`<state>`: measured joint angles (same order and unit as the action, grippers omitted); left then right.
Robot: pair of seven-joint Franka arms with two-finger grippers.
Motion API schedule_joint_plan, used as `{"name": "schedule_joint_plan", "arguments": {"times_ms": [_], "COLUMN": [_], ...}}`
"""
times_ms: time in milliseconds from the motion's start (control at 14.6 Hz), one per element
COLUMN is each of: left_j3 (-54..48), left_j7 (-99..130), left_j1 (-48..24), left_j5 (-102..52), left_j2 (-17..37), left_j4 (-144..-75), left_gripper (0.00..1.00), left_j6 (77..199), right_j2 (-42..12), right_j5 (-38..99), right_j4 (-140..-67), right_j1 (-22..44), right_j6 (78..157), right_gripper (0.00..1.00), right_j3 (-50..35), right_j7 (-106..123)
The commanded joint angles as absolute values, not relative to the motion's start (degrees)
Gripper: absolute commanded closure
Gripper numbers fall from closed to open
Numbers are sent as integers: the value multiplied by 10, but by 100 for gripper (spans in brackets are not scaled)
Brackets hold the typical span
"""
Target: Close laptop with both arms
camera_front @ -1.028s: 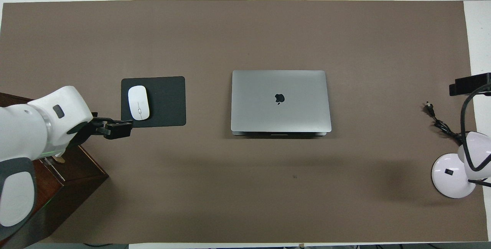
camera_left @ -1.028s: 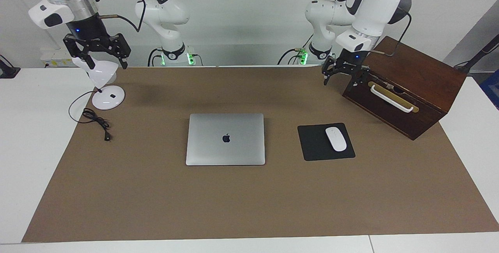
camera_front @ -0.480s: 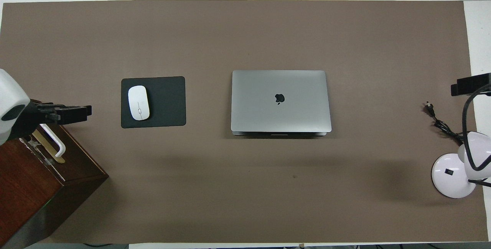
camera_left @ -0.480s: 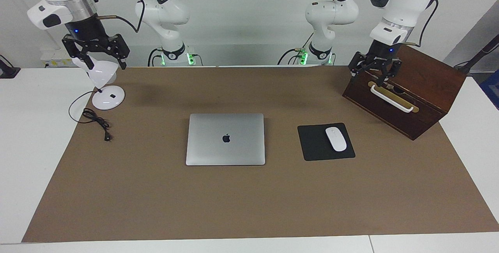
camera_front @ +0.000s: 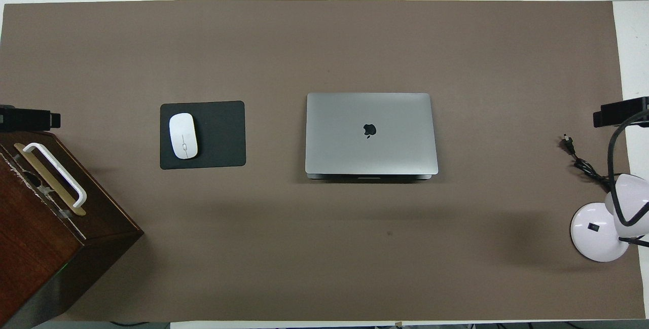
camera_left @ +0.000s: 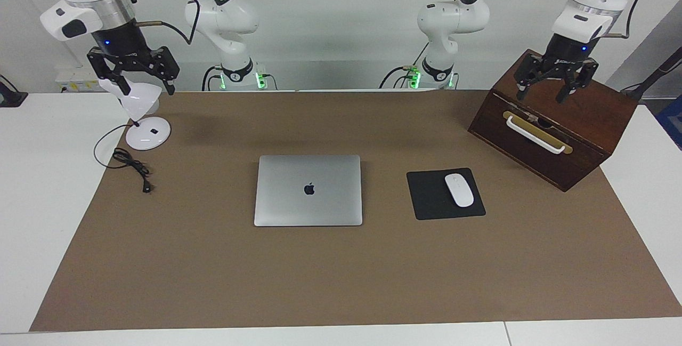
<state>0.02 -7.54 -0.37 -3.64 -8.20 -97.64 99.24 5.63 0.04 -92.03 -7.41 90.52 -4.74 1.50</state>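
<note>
The silver-grey laptop [camera_left: 308,190] lies shut and flat in the middle of the brown mat, apple logo up; it also shows in the overhead view [camera_front: 370,134]. My left gripper [camera_left: 549,93] hangs open and empty in the air over the top of the wooden box [camera_left: 575,103], away from the laptop; only its tip shows in the overhead view [camera_front: 30,119]. My right gripper [camera_left: 147,89] hangs open and empty over the white desk lamp [camera_left: 141,106] at the right arm's end of the table, and shows at the edge of the overhead view [camera_front: 621,112].
A black mousepad [camera_left: 434,202] with a white mouse [camera_left: 459,190] lies beside the laptop toward the left arm's end. The dark wooden box has a white handle [camera_left: 534,134]. The lamp's black cable [camera_left: 130,165] lies on the mat beside its base.
My left gripper has risen and swung from in front of the box's handle toward its own end of the table, and is over the box top. The right gripper has barely moved. The laptop stays shut.
</note>
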Motion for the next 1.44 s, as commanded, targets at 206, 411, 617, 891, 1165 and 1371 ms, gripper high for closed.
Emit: {"name": "schedule_joint_plan", "arguments": {"times_ms": [206, 411, 617, 891, 1165, 1371], "left_j3": [-4, -4, -4, -4, -4, -4], "left_j7": [-75, -75, -75, -75, -75, -75], "left_j1": [4, 4, 4, 4, 4, 4], "left_j5": [-26, -15, -15, -14, -15, -15], "left_j2": [-11, -13, -13, -14, -14, -14], "left_j4": [-866, -876, -878, -879, -879, -879], "left_gripper": [0, 0, 0, 0, 0, 0], "left_j6": [903, 897, 878, 871, 874, 875], "right_j2": [68, 65, 65, 65, 66, 66], "right_j5": [-12, -12, -12, -11, -11, -11], "right_j4": [-933, -933, -933, -932, -932, -932], "right_j1": [-89, -90, -90, -90, -90, -90], "right_j6": [908, 892, 884, 869, 867, 866], "right_gripper": [0, 0, 0, 0, 0, 0], "right_j3": [-54, -54, -54, -53, -54, -54], "right_j7": [27, 27, 26, 27, 26, 26]}}
